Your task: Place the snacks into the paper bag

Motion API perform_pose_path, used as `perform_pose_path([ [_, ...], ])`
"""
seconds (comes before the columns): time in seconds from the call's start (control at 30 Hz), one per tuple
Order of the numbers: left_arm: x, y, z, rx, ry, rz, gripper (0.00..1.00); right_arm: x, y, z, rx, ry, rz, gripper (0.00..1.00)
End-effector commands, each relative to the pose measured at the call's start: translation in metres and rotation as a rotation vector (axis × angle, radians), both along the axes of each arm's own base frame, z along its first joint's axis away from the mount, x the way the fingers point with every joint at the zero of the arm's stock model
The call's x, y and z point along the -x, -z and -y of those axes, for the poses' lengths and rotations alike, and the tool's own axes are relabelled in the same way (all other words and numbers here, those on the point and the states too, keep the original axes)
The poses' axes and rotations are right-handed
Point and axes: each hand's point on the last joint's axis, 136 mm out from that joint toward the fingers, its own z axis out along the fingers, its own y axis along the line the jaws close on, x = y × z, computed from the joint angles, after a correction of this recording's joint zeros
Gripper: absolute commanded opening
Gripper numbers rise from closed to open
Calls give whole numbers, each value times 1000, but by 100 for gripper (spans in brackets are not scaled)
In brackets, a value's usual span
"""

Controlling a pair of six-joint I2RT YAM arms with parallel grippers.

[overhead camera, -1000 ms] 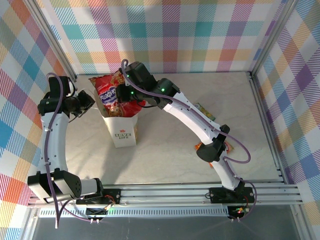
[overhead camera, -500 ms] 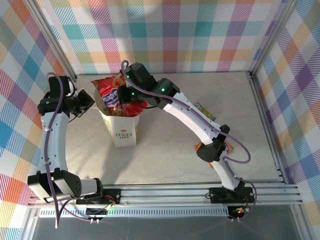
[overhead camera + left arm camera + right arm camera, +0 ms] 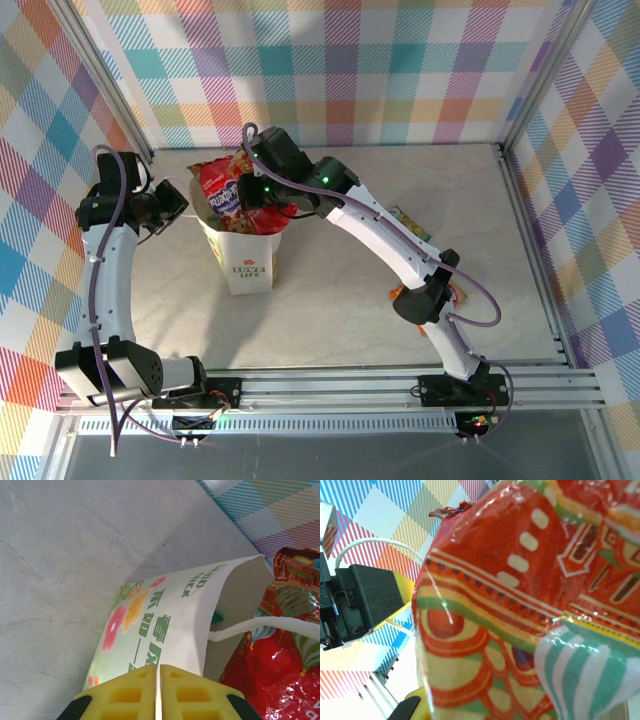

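Top external view: the paper bag (image 3: pixel 247 262) stands upright on the table (image 3: pixel 350 310), left of centre, with its mouth open upward. The red packet (image 3: pixel 218 185) sits in that mouth, its lower part inside the bag and its upper part rising above the far rim. The right gripper (image 3: pixel 248 197) reaches in from the right and is closed on the red packet's right side. The left gripper (image 3: pixel 183 203) is just left of the bag's left rim. Two more snacks lie on the table to the right, partly covered by the right arm: a green-yellow packet (image 3: pixel 407 219) and, nearer, an orange packet (image 3: pixel 457 292).

Left wrist view: the left gripper's (image 3: pixel 158 667) yellow fingers (image 3: pixel 125 692) are pressed together with only a thin seam between them, the bag's printed wall (image 3: pixel 160 625) beyond them. A white cord handle (image 3: pixel 260 625) crosses the open mouth, and the red packet (image 3: pixel 280 665) lies just beyond it, on the right.

Right wrist view: the red packet's (image 3: pixel 520 605) glossy face lies close against the lens. Beyond its left edge appear the left gripper's black body (image 3: pixel 367 605) and a loop of white cord (image 3: pixel 370 544).
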Motion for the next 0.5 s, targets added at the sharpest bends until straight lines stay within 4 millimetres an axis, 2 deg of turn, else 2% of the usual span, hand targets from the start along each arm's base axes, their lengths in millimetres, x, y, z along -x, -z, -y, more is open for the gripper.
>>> perform_pose_path([
  [0.0,4,-9,-6,-13,-25,25,10,7,-24,-6,-71,-19,27,0],
  [0.2,7,-5,-8,-22,-30,12,10,10,-21,-5,-54,-23,30,0],
  [0.47,9,-4,-10,-33,-35,-1,10,8,-5,0,-1,6,13,0],
])
